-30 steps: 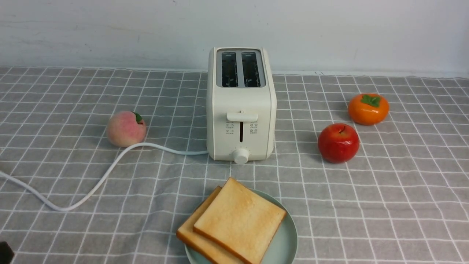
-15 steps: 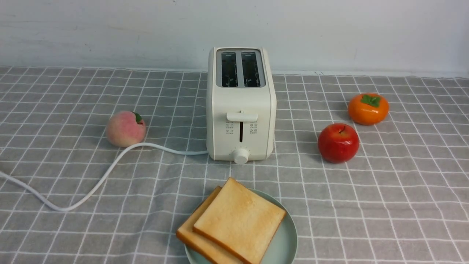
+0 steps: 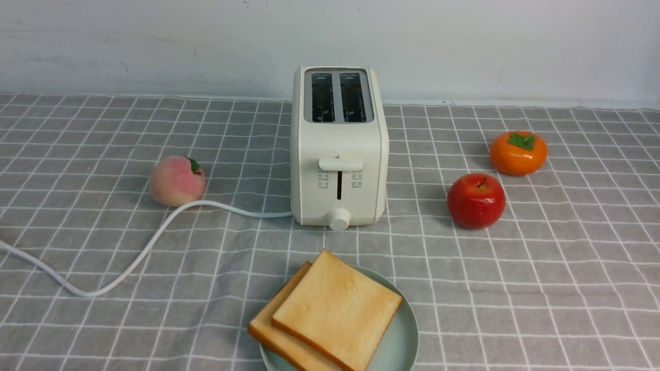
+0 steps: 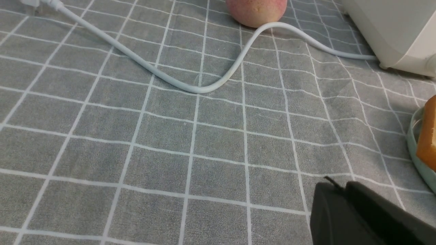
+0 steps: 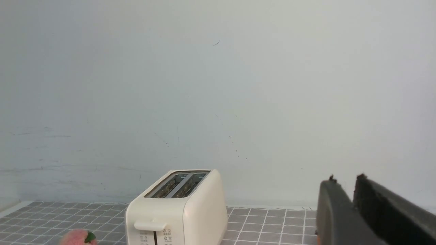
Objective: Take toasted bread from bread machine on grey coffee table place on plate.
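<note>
Two slices of toasted bread lie overlapped on the mint-green plate at the front of the grey coffee table. The plate rim and a crust edge show in the left wrist view. The cream bread machine stands behind the plate with both slots empty; it also shows in the right wrist view. No gripper shows in the front view. My left gripper is shut and empty, low over the cloth left of the plate. My right gripper is partly open and empty, raised, facing the wall.
A peach lies left of the toaster, with the white cord curving from the toaster to the table's left edge. A red apple and an orange persimmon lie to the right. A white wall backs the table.
A dark tip of the left arm at the front view's lower left corner has drawn out of sight. Nothing on the table has moved.
</note>
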